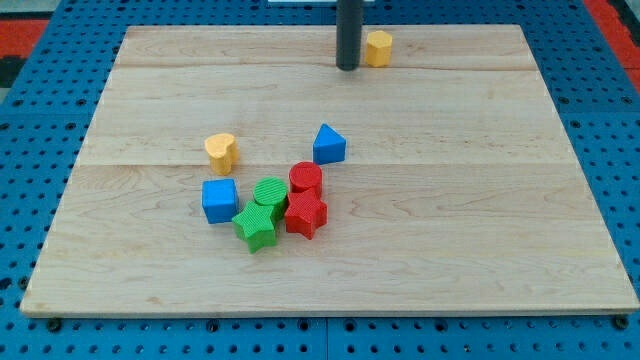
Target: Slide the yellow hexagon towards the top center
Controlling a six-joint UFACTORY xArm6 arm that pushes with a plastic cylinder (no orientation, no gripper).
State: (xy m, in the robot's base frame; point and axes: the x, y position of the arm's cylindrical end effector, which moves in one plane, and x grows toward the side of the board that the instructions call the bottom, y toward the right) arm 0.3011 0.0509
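The yellow hexagon [378, 47] sits near the view's top, just right of centre, on the wooden board [480, 200]. My tip [348, 66] rests on the board right beside the hexagon's left side, close to it or touching it; I cannot tell which. The dark rod rises from there out of the view's top.
A yellow heart [221, 151] lies left of centre, a blue triangle [328, 145] near the middle. Below them cluster a blue cube [219, 200], a green cylinder [270, 193], a green star [256, 228], a red cylinder [305, 179] and a red star [305, 214]. Blue pegboard surrounds the board.
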